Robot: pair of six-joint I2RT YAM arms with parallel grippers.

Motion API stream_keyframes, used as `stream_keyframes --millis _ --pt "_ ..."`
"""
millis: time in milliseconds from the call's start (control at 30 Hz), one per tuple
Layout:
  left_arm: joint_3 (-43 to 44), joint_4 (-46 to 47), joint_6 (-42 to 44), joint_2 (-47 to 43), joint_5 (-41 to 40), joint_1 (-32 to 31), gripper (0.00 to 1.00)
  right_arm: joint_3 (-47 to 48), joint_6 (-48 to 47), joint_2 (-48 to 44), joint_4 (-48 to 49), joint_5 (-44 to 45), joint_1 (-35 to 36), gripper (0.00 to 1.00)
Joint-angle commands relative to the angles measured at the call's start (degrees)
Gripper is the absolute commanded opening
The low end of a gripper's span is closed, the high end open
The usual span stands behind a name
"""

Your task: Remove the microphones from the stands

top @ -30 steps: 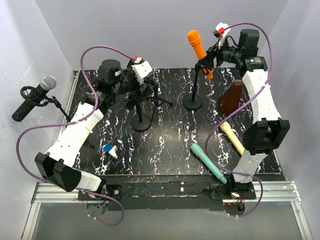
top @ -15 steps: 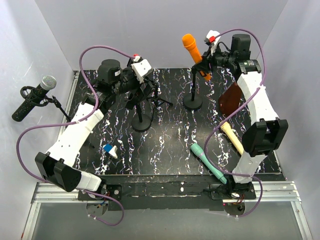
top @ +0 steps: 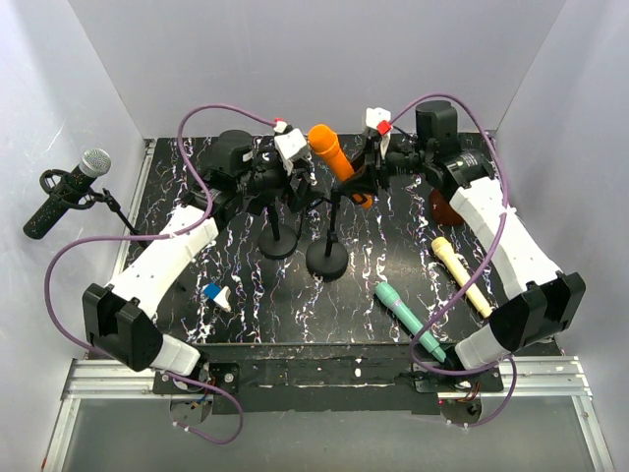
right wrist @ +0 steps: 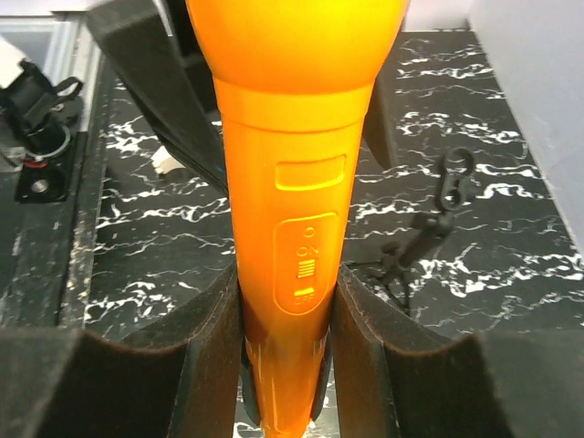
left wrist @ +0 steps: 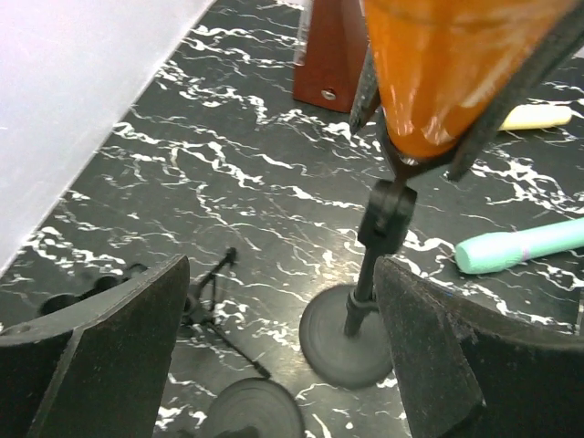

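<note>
Jaws: the right gripper (right wrist: 287, 342) is clamped on the orange microphone (top: 332, 162), and in the right wrist view we see its pads (right wrist: 205, 351) pressed against both sides of the handle below the switch. The left gripper (left wrist: 283, 351) stands with its jaws wide apart and grips nothing. In the top view we place the microphone at 12 o'clock of the table's centre, tilted, with its head toward 11 o'clock and its tail toward 5 o'clock. Its tapered end sits in the clip of the stand (top: 328, 251), as the left wrist view shows. The left gripper lies just beside the microphone's head, at 9 o'clock of it. The right gripper reaches in from 3 o'clock. A second stand (top: 279, 241) has its base just beside the first, at 10 o'clock. From the first stand's base, we find a teal microphone (top: 408, 320) at 4 o'clock, a cream microphone (top: 460, 275) at 3 o'clock and a small blue-and-white object (top: 216, 295) at 8 o'clock, all lying on the black marbled table (top: 246, 315). A brown block (left wrist: 328, 59) stands at 2 o'clock. A grey-headed black microphone (top: 69, 190) sits well apart at 9 o'clock, past the table's left edge.
</note>
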Motion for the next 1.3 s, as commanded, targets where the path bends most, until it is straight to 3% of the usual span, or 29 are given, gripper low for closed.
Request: stream_keyframes --millis 0,133,400,667,933,1133,1267 --pt "-2.18 4.37 -3.68 -0.24 4.56 -0.55 0.81 -2.49 -0.47 -3.83 6.8 -2.28 0.63 0.01" --pt "-3.07 5.78 -5.34 0.03 6.84 -0.55 0.75 -6.8 3.75 -4.62 14.52 0.09 0.64 0.01" --pt "-2.88 4.97 -5.69 0.82 14.05 1.21 0.7 -6.19 6.65 -3.13 17.08 1.06 0.64 0.01" --pt "-0.7 12.46 -6.4 7.93 14.06 -2.57 0.52 -6.98 11.49 -2.69 19.28 2.38 0.72 0.01" --pt "-2.01 13.95 -7.63 8.12 11.78 -3.01 0.01 -7.07 13.5 -2.95 20.34 5.63 0.2 0.01" --pt "-4.91 13.87 -6.41 6.62 10.02 -3.01 0.0 -4.01 29.13 -2.69 26.23 12.3 -3.14 0.01" --pt "-7.45 13.08 -5.52 4.95 8.35 -3.01 0.0 1.18 30.74 -3.3 24.13 14.07 -6.12 0.01"
